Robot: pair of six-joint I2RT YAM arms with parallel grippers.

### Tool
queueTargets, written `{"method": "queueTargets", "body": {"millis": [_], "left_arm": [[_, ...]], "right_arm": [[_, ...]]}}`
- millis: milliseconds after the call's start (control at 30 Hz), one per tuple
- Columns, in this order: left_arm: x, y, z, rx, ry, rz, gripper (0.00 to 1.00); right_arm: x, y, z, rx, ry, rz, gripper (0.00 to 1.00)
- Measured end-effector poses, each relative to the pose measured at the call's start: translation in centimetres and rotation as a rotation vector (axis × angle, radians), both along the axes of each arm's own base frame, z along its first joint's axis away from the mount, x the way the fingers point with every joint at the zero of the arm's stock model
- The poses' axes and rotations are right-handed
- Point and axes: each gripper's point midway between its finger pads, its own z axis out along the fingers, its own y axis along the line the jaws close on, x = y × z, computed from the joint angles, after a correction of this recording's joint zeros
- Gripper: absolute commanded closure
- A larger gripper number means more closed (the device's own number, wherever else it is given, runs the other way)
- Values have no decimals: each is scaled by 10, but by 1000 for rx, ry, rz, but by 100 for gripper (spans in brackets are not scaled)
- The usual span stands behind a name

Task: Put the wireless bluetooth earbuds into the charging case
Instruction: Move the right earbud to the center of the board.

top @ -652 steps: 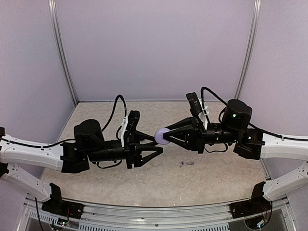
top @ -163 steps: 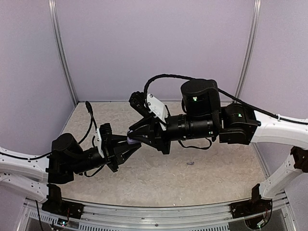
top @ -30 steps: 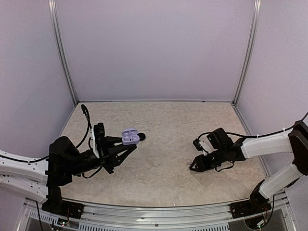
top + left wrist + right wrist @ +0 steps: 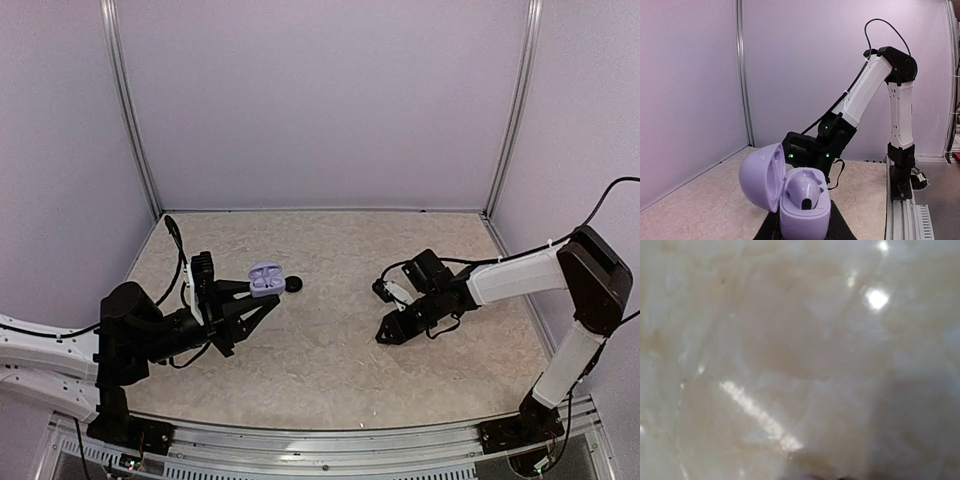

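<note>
The left gripper is closed narrowly on the charging case, held aloft between its fingers with the lid swung open; one earbud sits in the base. Well apart from it, the right gripper points down at the table; how wide its jaws stand, and whether they hold anything, cannot be told.

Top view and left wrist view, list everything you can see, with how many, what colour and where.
charging case: one, pale lavender, lid open, held off the table at left
earbud: one visible, lavender, seated in the case's base
disc: one, black, on the table just right of the case
table: one, beige marbled, under everything
left gripper: one, black, shut on the case
right gripper: one, black, low at the table, right side
</note>
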Motion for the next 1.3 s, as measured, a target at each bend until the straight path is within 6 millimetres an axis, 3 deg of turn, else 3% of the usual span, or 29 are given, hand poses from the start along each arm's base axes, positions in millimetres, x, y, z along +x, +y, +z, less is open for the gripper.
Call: {"method": "queueTargets", "body": {"millis": [300, 500, 633, 767, 1000, 1300], "left_arm": [[0, 1, 1, 0, -4, 0, 92], [-2, 4, 4, -3, -11, 1, 92], [-3, 6, 7, -7, -16, 2, 92], [-3, 7, 9, -12, -21, 2, 92], [-5, 10, 10, -21, -25, 2, 92], [-6, 12, 12, -27, -28, 2, 92]], "right_arm": [[-11, 14, -4, -147, -53, 115, 80], [-20, 28, -4, -207, -70, 190, 82], [-43, 42, -4, -222, -58, 273, 82], [-80, 55, -4, -233, -24, 390, 81], [-129, 52, -7, -306, 42, 530, 75], [-136, 53, -8, -452, 52, 557, 70]]}}
